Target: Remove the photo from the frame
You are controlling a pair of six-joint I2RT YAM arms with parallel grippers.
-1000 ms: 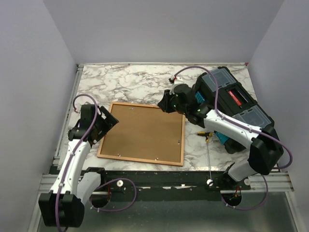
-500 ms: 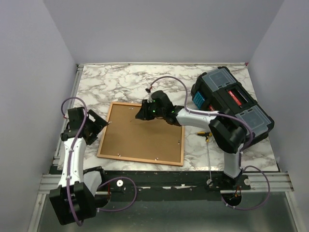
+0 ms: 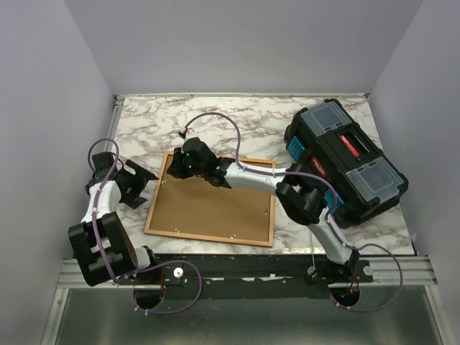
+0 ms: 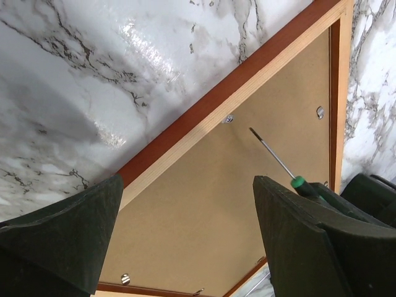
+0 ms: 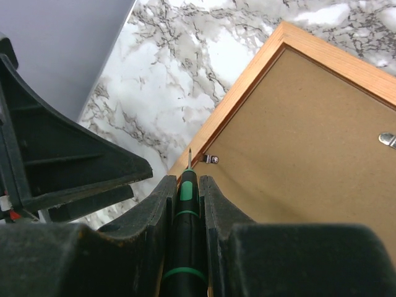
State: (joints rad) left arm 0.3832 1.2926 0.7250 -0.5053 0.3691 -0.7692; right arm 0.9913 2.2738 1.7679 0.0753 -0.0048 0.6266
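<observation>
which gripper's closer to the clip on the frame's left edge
Right. The right gripper, shut on a screwdriver, has its tip beside the clip; the left gripper is open, off the frame's edge.

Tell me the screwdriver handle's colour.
The screwdriver handle is black with green bands; clearest in right wrist view.

The whole table (image 3: 215,122) is viewed from above, behind the arm bases. Close wrist views are aimed forward past the fingers (image 4: 62,235); the frame (image 4: 204,124) edge clip (image 5: 211,159) ahead is shared by both
</observation>
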